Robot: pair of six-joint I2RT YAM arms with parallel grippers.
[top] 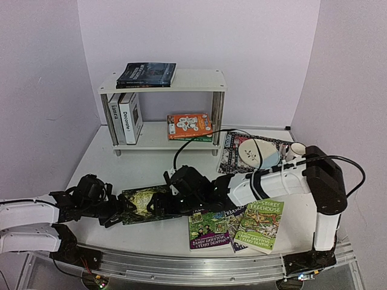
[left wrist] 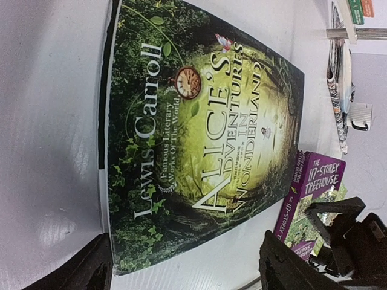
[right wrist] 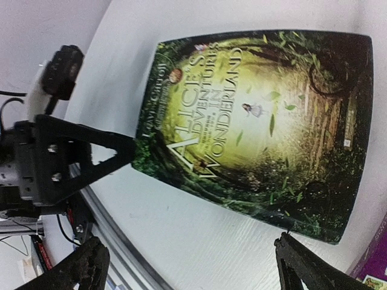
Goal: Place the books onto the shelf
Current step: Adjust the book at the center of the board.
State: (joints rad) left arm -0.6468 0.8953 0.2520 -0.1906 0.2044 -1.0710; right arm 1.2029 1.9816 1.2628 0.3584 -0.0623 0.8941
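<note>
A green "Alice's Adventures in Wonderland" book [top: 145,202] lies flat on the table between my two grippers. My left gripper [top: 118,214] is open at its left end, the book's bottom edge just ahead of the open jaws [left wrist: 187,272]. At the book's right end my right gripper [top: 172,196] is open too, low over the table beside the cover [right wrist: 260,127]. The white shelf [top: 199,78] stands at the back. It holds a dark book [top: 147,74] on top, two white hardbacks [top: 126,116] standing below, and an orange book [top: 189,125] lying flat.
Three Treehouse paperbacks lie near the front right: a purple one [top: 208,231], a green one [top: 261,225] and one partly under them [top: 233,212]. A patterned mat [top: 230,158] with a white dish and a mug sits right of the shelf. The right arm's cable loops over the table.
</note>
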